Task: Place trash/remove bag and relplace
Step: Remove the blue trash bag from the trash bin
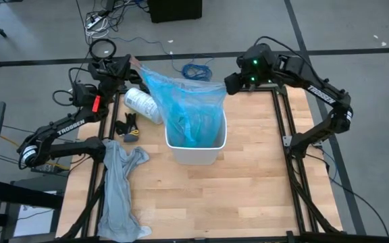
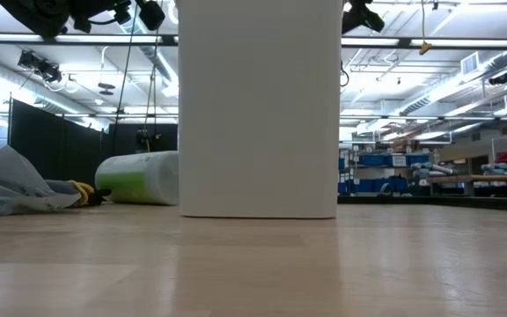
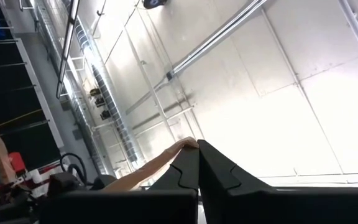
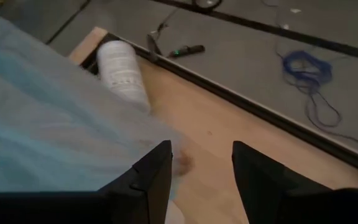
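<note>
A white bin [image 1: 196, 154] stands mid-table and fills the middle of the low view [image 2: 258, 106]. The light-blue bag [image 1: 188, 101] has its lower part inside the bin and its upper part drawn up toward the far left. There my left gripper [image 1: 131, 62] is shut on it, raised above the table. My right gripper [image 1: 228, 82] hangs open at the bag's far right edge. In its wrist view [image 4: 201, 155] bare table shows between the fingers, with the bag [image 4: 42, 124] beside one finger; whether they touch I cannot tell. The trash is out of view. My left gripper pinches a narrow pale strip of the bag's top edge [image 3: 180, 147] between its two shut fingers, which slant upward. From that corner [image 1: 139, 66] the bag stretches taut down to the bin, where its lower part stays inside.
A white printed roll [image 1: 142, 104] lies left of the bin, with a small black and yellow thing [image 1: 128, 128] near it. A limp grey cloth [image 1: 119, 192] lies along the table's left edge. A blue cord [image 1: 196, 69] lies on the floor beyond the far edge.
</note>
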